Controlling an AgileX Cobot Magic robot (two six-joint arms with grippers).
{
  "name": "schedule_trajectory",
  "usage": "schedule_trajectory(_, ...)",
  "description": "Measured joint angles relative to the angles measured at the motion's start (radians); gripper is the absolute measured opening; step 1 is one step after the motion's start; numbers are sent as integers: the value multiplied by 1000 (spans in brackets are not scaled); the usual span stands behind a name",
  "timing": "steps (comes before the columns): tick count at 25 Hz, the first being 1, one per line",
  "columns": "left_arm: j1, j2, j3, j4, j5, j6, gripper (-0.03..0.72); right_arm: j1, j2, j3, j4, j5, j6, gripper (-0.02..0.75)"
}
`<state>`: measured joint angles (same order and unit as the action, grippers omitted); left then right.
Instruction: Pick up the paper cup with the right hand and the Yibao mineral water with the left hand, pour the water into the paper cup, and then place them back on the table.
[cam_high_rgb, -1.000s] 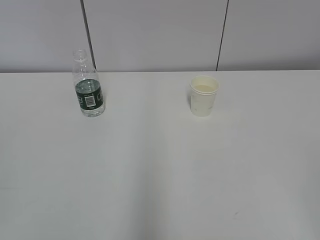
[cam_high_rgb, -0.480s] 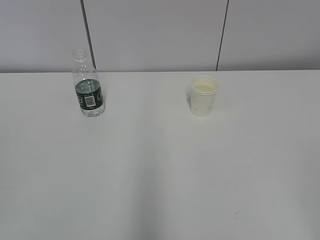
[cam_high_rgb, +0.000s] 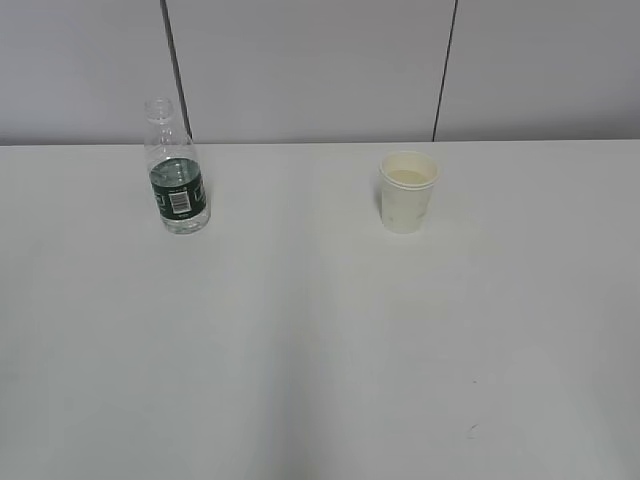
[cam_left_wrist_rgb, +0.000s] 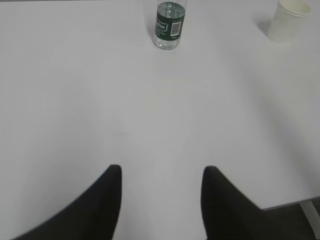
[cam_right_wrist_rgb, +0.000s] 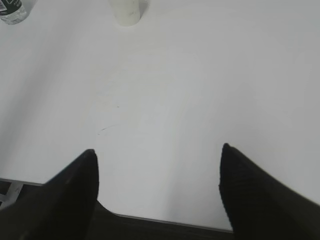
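Note:
The Yibao mineral water bottle (cam_high_rgb: 176, 172) stands upright and capless at the back left of the white table (cam_high_rgb: 320, 340). It also shows in the left wrist view (cam_left_wrist_rgb: 170, 25) and, cut off, in the right wrist view (cam_right_wrist_rgb: 11, 11). The paper cup (cam_high_rgb: 407, 191) stands upright at the back, right of centre; it shows in the left wrist view (cam_left_wrist_rgb: 288, 19) and the right wrist view (cam_right_wrist_rgb: 126, 12). My left gripper (cam_left_wrist_rgb: 161, 172) is open and empty, far in front of the bottle. My right gripper (cam_right_wrist_rgb: 157, 152) is open and empty over the table's near edge. Neither arm shows in the exterior view.
A grey panelled wall (cam_high_rgb: 320, 70) stands behind the table. The table's near edge (cam_right_wrist_rgb: 165, 220) shows in the right wrist view and in the left wrist view. A small dark mark (cam_high_rgb: 470, 430) lies on the tabletop.

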<state>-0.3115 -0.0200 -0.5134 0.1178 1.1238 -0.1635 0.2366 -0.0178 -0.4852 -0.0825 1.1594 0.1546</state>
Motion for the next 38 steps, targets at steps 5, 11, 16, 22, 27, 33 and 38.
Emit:
schedule_trajectory(5,0,0,0,0,-5,2,333,0,0,0,0,0,-2,585)
schedule_trajectory(11,0,0,0,0,-7,2,333,0,0,0,0,0,-2,585)
schedule_trajectory(16,41,0,0,-9,-7,2,333,-32,0,0,-26,-2,-18,585)
schedule_trajectory(22,141,0,0,-17,-9,2,333,-136,0,0,-33,-4,-20,585)
schedule_trajectory(27,148,0,0,-18,-9,2,333,-151,0,0,-33,-4,-20,585)
schedule_trajectory(33,148,0,0,-21,-9,2,333,-151,0,0,-33,-4,-22,585)
schedule_trajectory(38,149,0,0,-21,-9,2,333,-151,0,0,-33,-4,-22,585)
